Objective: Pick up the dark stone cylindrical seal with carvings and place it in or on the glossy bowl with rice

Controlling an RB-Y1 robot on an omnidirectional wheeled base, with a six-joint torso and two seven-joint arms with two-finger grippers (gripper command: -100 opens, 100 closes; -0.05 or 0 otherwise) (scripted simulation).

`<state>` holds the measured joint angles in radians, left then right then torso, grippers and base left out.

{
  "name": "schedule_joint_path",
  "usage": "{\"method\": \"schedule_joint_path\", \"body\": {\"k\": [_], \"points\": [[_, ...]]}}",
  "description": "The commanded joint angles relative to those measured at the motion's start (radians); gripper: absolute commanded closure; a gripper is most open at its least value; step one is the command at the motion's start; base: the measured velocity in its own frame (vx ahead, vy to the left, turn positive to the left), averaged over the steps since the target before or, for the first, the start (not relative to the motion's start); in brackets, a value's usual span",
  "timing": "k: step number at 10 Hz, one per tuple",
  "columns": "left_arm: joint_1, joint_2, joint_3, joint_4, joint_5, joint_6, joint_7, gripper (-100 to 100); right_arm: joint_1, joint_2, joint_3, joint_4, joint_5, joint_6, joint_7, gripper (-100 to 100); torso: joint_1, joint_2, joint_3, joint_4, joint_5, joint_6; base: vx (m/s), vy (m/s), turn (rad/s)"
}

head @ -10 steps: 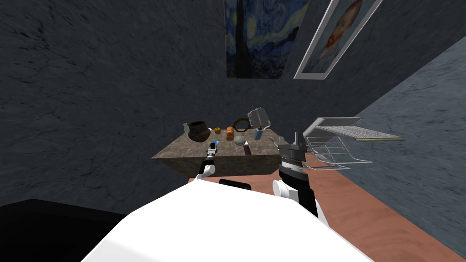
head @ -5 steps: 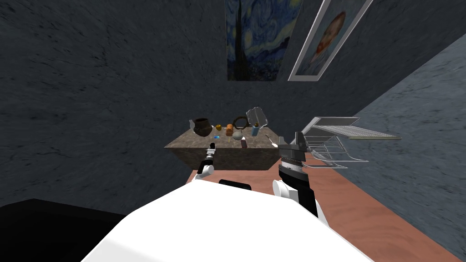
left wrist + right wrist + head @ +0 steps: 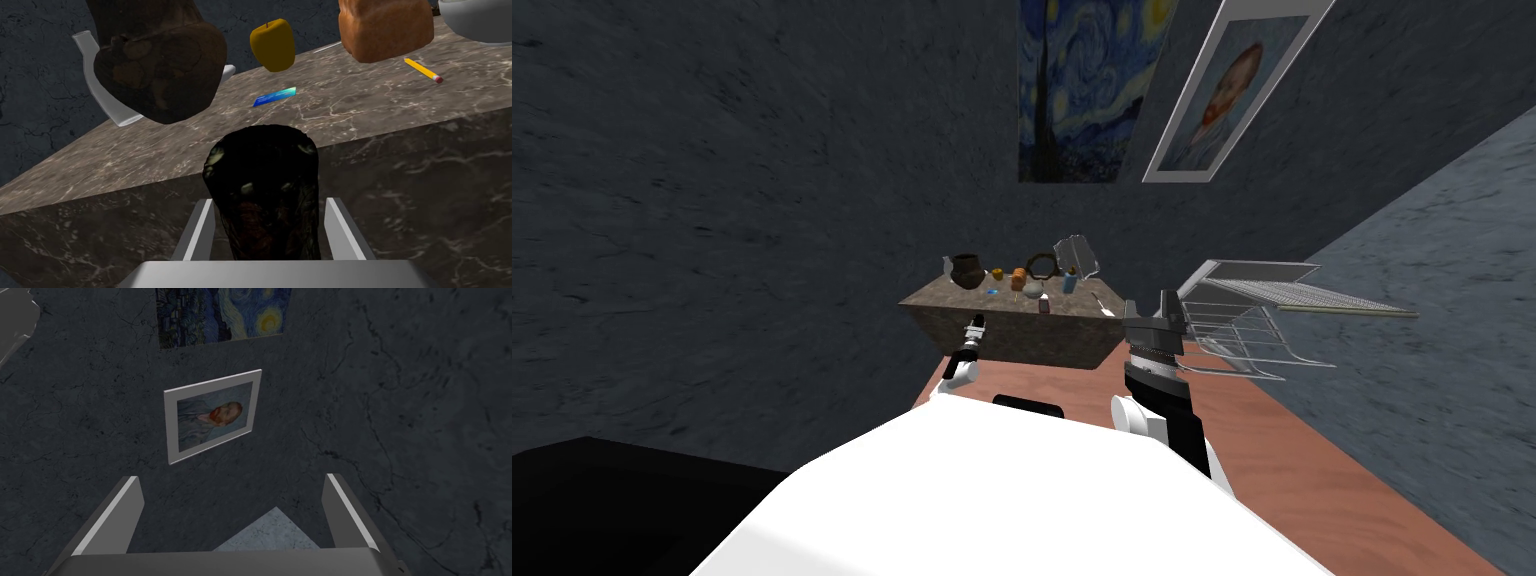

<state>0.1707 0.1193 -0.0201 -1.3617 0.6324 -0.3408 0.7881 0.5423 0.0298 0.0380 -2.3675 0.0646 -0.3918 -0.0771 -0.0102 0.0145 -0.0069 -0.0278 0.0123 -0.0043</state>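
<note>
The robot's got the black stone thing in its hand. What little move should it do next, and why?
Probably lift the left gripper a bit and ease it forward toward the white bowl. Its fingers press the dark carved seal, but it hangs before the marble table's side face, and the bowl sits farther in, past the pencil.

- Middle of the head view: the marble table [image 3: 1012, 335] turns its near side wall to the left gripper [image 3: 269, 202], which is clamped on the dark seal [image 3: 262, 165].
- Beyond that edge, bare tabletop runs up to the blue card [image 3: 274, 96].
- The brown jug [image 3: 155, 60], yellow apple [image 3: 272, 45] and bread loaf [image 3: 385, 27] crowd the top past the card, and a pencil [image 3: 422, 70] lies near the white bowl [image 3: 480, 20].
- Right of centre, a wire rack [image 3: 1247, 325] juts out near the right gripper [image 3: 1150, 308], whose fingers are apart.
</note>
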Motion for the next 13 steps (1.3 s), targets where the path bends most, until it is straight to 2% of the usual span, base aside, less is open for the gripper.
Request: {"method": "schedule_joint_path", "body": {"k": [1,3,7,9,13], "points": [[-0.003,0.001,0.013,-0.004,-0.020,0.028,-0.007,100,0.000,0.000,0.000,0.000,0.000,0.000,0.000,0,0.000,0.000,0.000,0.000,0.000,0.000,-0.155,-0.132,0.114],[-0.007,0.009,0.037,-0.013,-0.048,0.073,-0.021,100,0.000,0.000,0.000,0.000,0.000,0.000,0.000,0,0.003,-0.006,-0.003,-0.001,0.000,0.000,-0.122,-0.147,0.141],[-0.016,0.031,0.069,-0.032,-0.066,0.140,-0.053,100,0.000,0.000,0.000,0.000,0.000,0.000,0.000,0,0.000,-0.007,-0.004,-0.001,-0.001,0.000,-0.115,-0.148,0.155],[-0.030,0.043,0.085,-0.050,-0.053,0.180,-0.081,100,0.000,0.000,0.000,0.000,0.000,0.000,0.000,0,0.000,-0.013,-0.006,-0.001,-0.001,0.001,-0.006,-0.146,0.096],[-0.083,0.050,0.116,-0.093,0.007,0.260,-0.150,100,0.001,0.000,0.000,0.000,0.000,0.000,0.000,0,-0.002,-0.027,-0.014,-0.003,-0.001,0.003,0.131,-0.155,0.032]]}}
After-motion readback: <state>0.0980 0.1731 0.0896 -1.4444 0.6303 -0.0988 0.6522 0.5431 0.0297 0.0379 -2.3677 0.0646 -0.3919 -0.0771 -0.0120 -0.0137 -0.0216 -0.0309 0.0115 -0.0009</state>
